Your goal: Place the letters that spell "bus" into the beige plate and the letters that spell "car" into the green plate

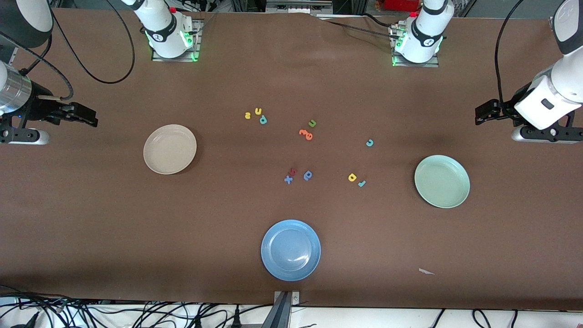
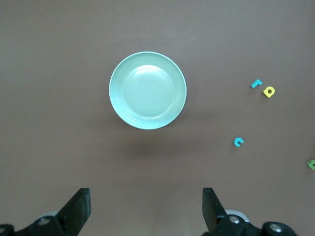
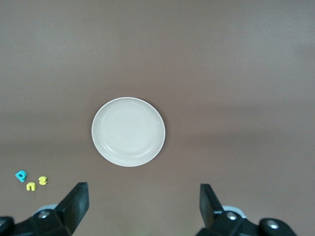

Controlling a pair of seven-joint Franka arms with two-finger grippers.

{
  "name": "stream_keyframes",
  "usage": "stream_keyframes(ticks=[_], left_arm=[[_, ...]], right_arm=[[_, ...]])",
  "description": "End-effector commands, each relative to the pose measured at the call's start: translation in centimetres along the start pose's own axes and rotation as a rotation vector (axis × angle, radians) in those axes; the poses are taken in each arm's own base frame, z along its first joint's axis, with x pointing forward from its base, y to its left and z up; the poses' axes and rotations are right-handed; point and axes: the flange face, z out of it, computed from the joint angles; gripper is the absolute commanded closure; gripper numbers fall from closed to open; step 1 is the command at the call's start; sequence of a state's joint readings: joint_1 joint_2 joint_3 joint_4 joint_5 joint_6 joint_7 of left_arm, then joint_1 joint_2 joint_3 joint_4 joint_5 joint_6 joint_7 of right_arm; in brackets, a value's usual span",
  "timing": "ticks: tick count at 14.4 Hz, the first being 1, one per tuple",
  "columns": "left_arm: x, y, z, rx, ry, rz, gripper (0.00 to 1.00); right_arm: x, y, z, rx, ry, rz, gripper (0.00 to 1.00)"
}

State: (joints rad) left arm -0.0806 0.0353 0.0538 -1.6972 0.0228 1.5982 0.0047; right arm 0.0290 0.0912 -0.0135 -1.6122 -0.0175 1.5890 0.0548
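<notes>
Blue plate (image 1: 290, 250) nearest; beige plate (image 1: 170, 149), green plate (image 1: 442, 181) hold nothing.

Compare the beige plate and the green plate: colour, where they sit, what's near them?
The beige plate is cream; the green plate is pale mint. The beige plate sits toward the right arm's end of the table, the green plate toward the left arm's end and slightly nearer the front camera. The b, u, s letters lie by the beige plate; the c, a, r letters by the green plate. Both are round, shallow and empty.
</notes>
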Motion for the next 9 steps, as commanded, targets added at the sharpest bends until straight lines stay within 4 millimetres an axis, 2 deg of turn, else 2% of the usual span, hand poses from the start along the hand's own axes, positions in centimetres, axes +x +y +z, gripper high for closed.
stream_keyframes(ticks=[1, 9], left_arm=[[-0.25, 0.13, -0.56, -0.026, 0.004, 0.0, 0.0], [-0.18, 0.29, -0.85, -0.026, 0.01, 0.003, 0.0]], right_arm=[[0.34, 0.33, -0.35, -0.007, -0.003, -0.005, 0.0], [0.52, -0.15, -0.47, -0.005, -0.003, 0.006, 0.0]])
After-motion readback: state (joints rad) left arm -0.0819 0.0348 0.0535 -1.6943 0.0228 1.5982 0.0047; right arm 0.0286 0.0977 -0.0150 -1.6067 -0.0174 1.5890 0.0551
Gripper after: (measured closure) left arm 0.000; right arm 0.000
